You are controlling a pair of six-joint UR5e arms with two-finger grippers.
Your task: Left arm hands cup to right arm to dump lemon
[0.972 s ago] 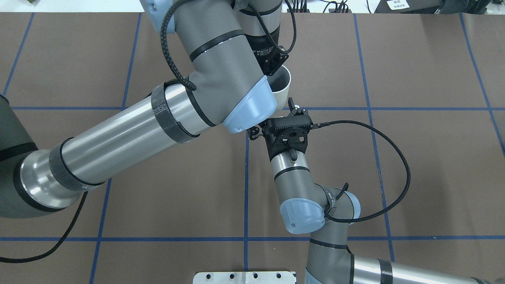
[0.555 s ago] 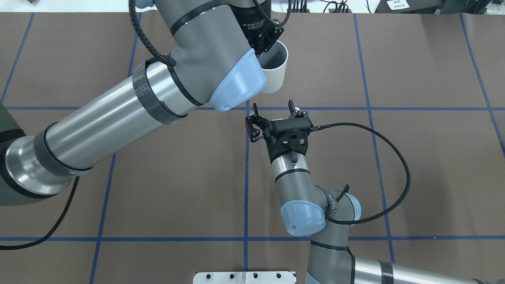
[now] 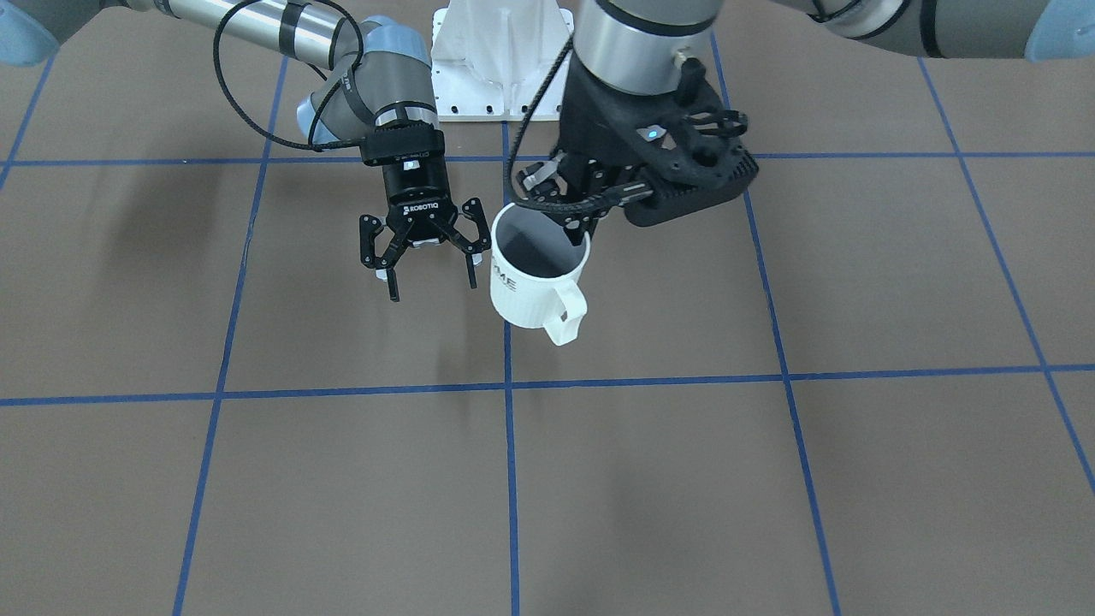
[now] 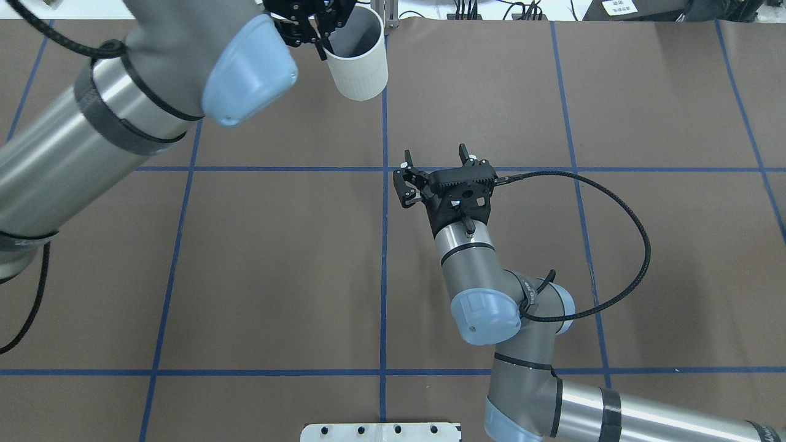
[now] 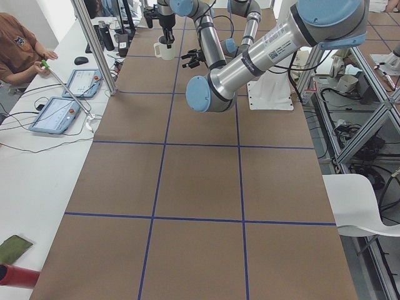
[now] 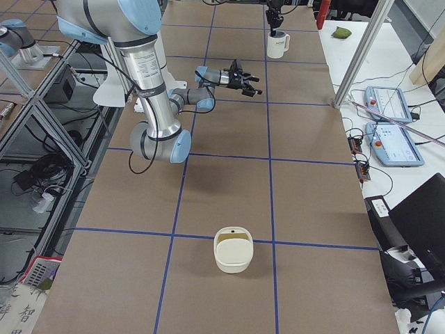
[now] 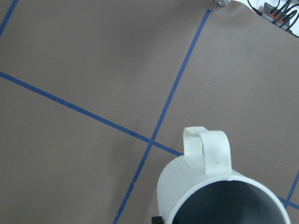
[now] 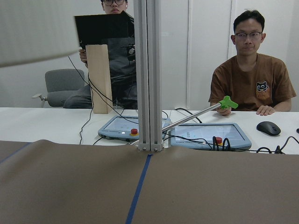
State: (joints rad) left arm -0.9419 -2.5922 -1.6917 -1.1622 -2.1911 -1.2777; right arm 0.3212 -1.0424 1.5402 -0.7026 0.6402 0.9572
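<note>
My left gripper [image 3: 578, 229] is shut on the rim of the white cup [image 3: 535, 287] and holds it upright above the table, one finger inside. The handle faces away from the robot. The cup also shows in the overhead view [image 4: 358, 58], under the left gripper [image 4: 320, 35], and in the left wrist view [image 7: 219, 196]. Its inside looks dark grey; no lemon shows. My right gripper [image 3: 433, 287] is open and empty, well apart from the cup and lower than it. In the overhead view the right gripper [image 4: 435, 167] is nearer the robot than the cup.
A cream bowl [image 6: 233, 257] stands on the table toward the robot's right end. The white base plate [image 3: 500, 51] lies between the arms. Beyond the far edge are a metal post [image 8: 149, 70], tablets [image 8: 210, 135] and seated operators [image 8: 250, 70].
My left arm has carried the cup away from the robot and to the left in the overhead view. The right gripper stays open and has shifted slightly forward and right.
</note>
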